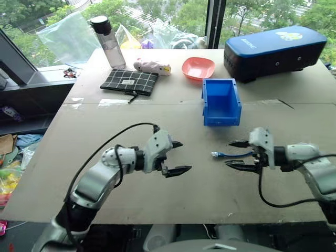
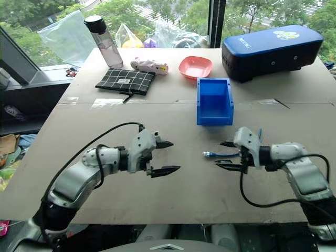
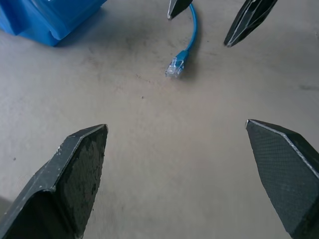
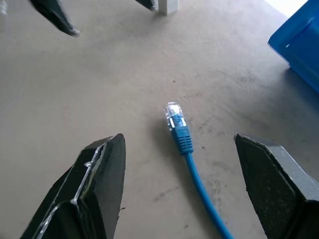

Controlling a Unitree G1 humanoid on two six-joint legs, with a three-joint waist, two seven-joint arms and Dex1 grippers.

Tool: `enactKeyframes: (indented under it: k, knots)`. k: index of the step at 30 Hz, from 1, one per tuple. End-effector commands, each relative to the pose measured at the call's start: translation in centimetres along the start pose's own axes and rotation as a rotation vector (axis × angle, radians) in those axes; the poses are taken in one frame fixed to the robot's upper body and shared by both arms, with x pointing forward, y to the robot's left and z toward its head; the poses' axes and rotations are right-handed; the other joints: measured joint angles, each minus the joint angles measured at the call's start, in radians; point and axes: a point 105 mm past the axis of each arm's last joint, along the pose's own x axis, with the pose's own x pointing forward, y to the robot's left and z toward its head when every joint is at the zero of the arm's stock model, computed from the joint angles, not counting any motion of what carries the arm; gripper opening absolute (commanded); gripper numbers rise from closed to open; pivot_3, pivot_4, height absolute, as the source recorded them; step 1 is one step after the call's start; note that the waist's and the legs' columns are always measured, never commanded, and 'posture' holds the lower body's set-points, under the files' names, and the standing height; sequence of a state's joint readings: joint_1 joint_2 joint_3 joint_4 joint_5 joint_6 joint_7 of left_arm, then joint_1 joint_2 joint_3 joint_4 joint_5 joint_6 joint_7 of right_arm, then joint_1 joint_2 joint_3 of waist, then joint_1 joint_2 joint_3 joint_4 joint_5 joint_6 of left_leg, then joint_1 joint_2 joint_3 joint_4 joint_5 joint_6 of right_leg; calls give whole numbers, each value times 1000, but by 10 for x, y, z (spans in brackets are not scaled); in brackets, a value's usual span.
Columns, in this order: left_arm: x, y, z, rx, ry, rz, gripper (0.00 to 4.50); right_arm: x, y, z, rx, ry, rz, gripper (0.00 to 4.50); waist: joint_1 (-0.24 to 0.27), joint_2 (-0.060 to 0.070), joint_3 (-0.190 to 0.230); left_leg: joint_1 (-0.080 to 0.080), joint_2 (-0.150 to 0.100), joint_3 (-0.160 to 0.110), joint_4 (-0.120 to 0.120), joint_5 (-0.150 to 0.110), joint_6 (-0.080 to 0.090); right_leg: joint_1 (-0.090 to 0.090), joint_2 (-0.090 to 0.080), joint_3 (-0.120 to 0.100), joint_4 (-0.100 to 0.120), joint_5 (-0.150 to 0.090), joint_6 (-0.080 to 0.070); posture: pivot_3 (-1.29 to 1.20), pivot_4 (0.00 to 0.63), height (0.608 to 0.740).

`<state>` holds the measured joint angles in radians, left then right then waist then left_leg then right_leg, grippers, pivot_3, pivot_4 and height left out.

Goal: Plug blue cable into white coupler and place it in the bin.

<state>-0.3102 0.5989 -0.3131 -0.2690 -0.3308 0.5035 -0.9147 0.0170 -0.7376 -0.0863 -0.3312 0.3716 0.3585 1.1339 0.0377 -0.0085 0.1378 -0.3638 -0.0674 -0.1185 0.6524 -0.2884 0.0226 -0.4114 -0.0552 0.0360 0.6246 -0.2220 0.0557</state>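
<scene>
Care matters most in where the right gripper (image 1: 229,153) closes. Its fingers stand wide with nothing in them, low in the right half of the frame, one on either side of the blue cable (image 1: 223,154), which lies flat on the surface (image 1: 210,199). I judge the step in hand to be taking up the cable. The best hold looks to be on the blue boot just behind the plug, so the clear tip stays free and pointing straight out for plugging in. Pinching the thin cord further back would likely let the end droop and twist.

The left gripper (image 1: 185,156) hangs lower centre, fingers also wide and holding nothing, aimed across at the plug.

The cable is short, thin and bright blue, gently curved. Its small clear plug (image 4: 174,116) faces the left gripper, and its other end runs back under the right wrist.

Further up, above the gap between the two grippers, the blue bin (image 1: 221,118) sits open-topped. Beyond it, toward the top of the frame, are a pink bowl (image 1: 198,67), a dark-blue case (image 1: 273,50), a checked pouch (image 1: 129,81) and a bottle (image 1: 107,42).
</scene>
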Motion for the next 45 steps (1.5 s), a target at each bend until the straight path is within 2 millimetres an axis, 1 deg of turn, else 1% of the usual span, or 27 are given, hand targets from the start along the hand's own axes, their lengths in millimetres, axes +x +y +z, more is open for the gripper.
enactKeyframes:
  k: [1,4,5,8,10,13,16,18,19,21,22,24,26,29,31,34,36,39,44,45]
  knots:
    - [22,1,5,67,-4,-61,4500,-29,10,18,-70,-74,-112,3538,0,0,0,0,0,1,0,0,0,0,0,1,1,0,0,0,150,740]
    - [40,7,12,90,-14,-86,4500,-49,21,15,-51,-81,-219,3538,-3,0,0,2,0,3,1,0,1,0,1,1,2,0,0,0,150,740]
    - [47,9,14,100,-11,-95,4500,-55,26,13,-42,-73,-261,3538,-14,-1,0,2,1,3,1,0,1,0,2,1,2,0,0,0,150,740]
    - [64,12,18,127,9,-120,4500,-66,38,7,-9,-53,-343,3538,-14,1,-1,3,1,4,1,0,1,0,3,1,3,0,1,0,150,740]
    - [72,14,16,142,40,-135,4500,-68,44,5,8,-47,-374,3538,-16,1,-1,2,1,3,1,0,0,1,3,-1,3,0,1,0,150,740]
    - [77,12,8,175,74,-172,3762,-67,46,2,26,-53,-405,3598,-26,1,-1,3,1,4,2,0,0,1,3,0,2,0,1,0,150,740]
    - [78,7,0,187,89,-218,2520,-63,48,-3,45,-59,-416,3598,-25,0,-1,3,1,5,1,0,0,1,3,1,3,0,1,0,150,740]
    - [77,4,-4,196,100,-244,1572,-59,49,-6,68,-71,-423,3598,-24,1,-1,3,1,4,1,0,0,1,3,0,3,0,1,0,150,740]
    - [75,4,-5,197,100,-246,1243,-57,50,-8,86,-74,-427,3598,-23,1,-1,3,1,4,1,0,0,1,3,0,3,0,1,0,150,740]
    - [73,5,-2,185,86,-250,335,-53,51,-13,131,-91,-436,3598,-23,1,-1,3,1,4,1,0,0,1,3,0,2,0,1,0,150,740]
    - [70,5,1,170,67,-258,32,-50,52,-13,163,-110,-439,3598,-23,1,-1,3,1,4,1,0,0,1,3,-1,2,0,1,0,150,740]
    - [63,1,16,84,-15,-295,32,-42,53,-10,259,-189,-435,3598,-24,1,-1,3,1,4,1,0,0,1,3,0,2,0,1,0,150,740]
    - [53,-2,34,-38,-103,-344,32,-35,56,-2,367,-290,-414,3598,-25,1,-1,3,1,3,1,0,0,1,3,-1,2,0,1,0,150,740]
    - [38,-6,55,-181,-190,-403,32,-22,62,12,530,-436,-359,3598,-25,1,-1,2,2,1,1,-1,3,0,2,-1,3,0,1,0,150,740]
    - [30,-8,69,-271,-239,-430,32,-12,66,21,584,-484,-316,3598,-25,1,-1,2,2,1,2,-2,4,0,2,-1,3,0,1,0,150,740]
    - [24,-13,78,-330,-263,-461,32,-3,60,34,630,-547,-306,3598,-25,1,-1,2,1,0,2,-2,4,1,2,-3,3,0,1,0,150,740]
    - [20,-18,83,-367,-281,-487,32,2,54,49,678,-625,-288,3598,-24,1,-1,2,1,0,2,0,0,1,2,-3,3,0,1,0,150,740]
    - [15,-20,90,-409,-306,-505,32,5,48,70,735,-737,-254,3598,-25,2,-2,2,1,0,2,0,0,0,2,-3,3,0,1,0,150,740]
    - [9,-27,98,-452,-329,-546,32,8,45,88,780,-797,-193,3598,-25,2,-2,2,1,-1,2,1,0,0,2,-4,3,0,1,0,150,740]
    - [9,-29,99,-456,-330,-550,10,9,44,91,781,-803,-190,3343,-25,2,-2,2,1,-1,2,1,0,0,2,-4,3,0,1,0,150,740]
